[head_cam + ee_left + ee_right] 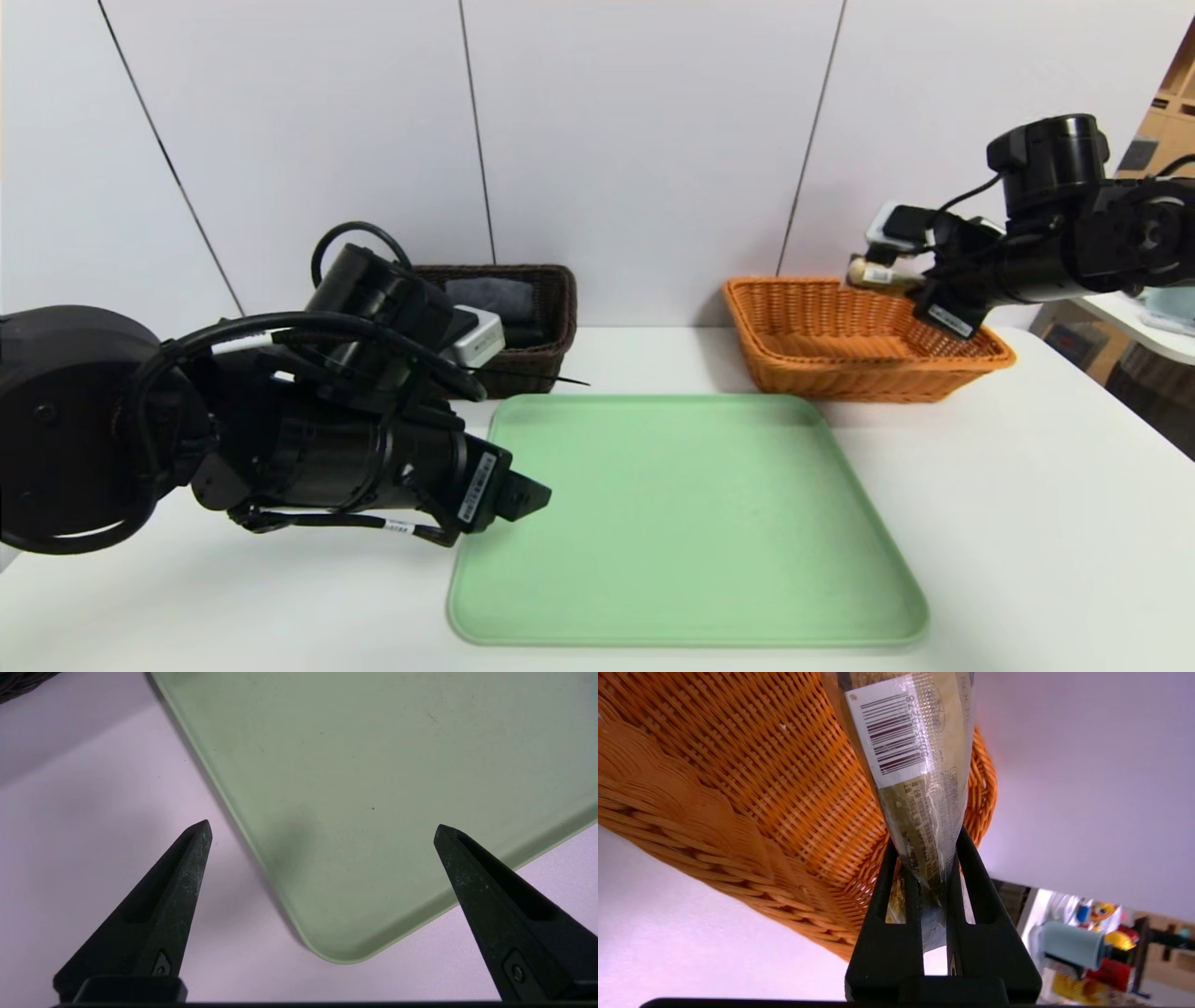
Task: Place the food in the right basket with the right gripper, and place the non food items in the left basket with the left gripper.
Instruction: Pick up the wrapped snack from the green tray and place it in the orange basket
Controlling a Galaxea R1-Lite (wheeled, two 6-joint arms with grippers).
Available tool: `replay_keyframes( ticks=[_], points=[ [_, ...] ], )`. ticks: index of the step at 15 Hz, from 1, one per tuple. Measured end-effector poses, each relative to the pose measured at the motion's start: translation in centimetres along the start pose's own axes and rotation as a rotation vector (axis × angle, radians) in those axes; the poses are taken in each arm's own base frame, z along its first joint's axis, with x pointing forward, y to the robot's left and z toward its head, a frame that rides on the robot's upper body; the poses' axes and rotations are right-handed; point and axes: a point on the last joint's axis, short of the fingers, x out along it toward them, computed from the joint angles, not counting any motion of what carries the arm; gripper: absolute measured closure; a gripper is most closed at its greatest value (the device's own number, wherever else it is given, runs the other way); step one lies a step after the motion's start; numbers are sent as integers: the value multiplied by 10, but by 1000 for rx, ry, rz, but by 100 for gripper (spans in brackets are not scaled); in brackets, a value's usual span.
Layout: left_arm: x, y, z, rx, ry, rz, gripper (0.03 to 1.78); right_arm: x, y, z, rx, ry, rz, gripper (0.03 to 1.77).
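You will find the right gripper clamped on the snack bar, above the orange basket at the table's far right edge. Only its wrist view shows the barcode. The left gripper, spread wide and unloaded, hangs over the green tray's near left corner.

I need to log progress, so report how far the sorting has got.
Done: a grey cloth roll lies in the dark brown wicker basket, and the green plastic tray is bare. In hand: the right tool, shut on the wrapped golden-brown snack bar, holds it above the orange wicker basket. Left: releasing it. The left tool hangs open.
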Motion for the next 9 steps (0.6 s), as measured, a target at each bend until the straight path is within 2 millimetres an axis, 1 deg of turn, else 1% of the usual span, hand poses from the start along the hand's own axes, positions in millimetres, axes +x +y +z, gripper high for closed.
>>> replay_keyframes(
  ticks=[5, 9],
  points=[
    [1, 0, -2, 0, 8, 2, 12, 19, 2, 2, -177, 6, 15, 161],
    [2, 1, -4, -2, 14, 4, 12, 35, -4, 11, -204, -6, 0, 161]
  ],
)
